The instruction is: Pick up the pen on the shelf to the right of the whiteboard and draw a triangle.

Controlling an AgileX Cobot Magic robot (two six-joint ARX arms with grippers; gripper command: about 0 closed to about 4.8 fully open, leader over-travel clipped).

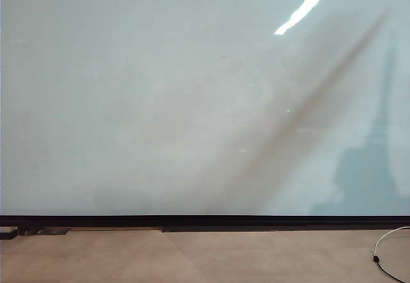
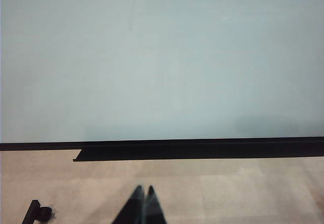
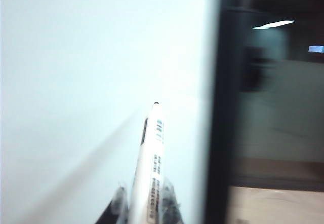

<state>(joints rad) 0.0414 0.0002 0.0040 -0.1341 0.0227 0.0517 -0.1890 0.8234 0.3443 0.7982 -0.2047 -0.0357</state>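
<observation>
The whiteboard (image 1: 160, 104) fills most of the exterior view, glossy and pale, with only shadows and a light reflection on it. No triangle shows on it, and the shelf is out of view. Neither arm appears in the exterior view. In the blurred right wrist view my right gripper (image 3: 144, 189) is shut on the pen (image 3: 152, 153), a slim white marker with dark print. Its dark tip points toward the whiteboard (image 3: 76, 82), close to the board's black side edge (image 3: 223, 107). My left gripper (image 2: 144, 189) is shut and empty, hanging over the floor well back from the whiteboard (image 2: 162, 57).
A black strip (image 1: 205, 221) runs along the board's bottom edge, with a black ledge (image 2: 152, 154) below it. A white cable (image 1: 387, 248) lies on the tan floor at the right. A small black object (image 2: 38, 213) sits on the floor near the left gripper.
</observation>
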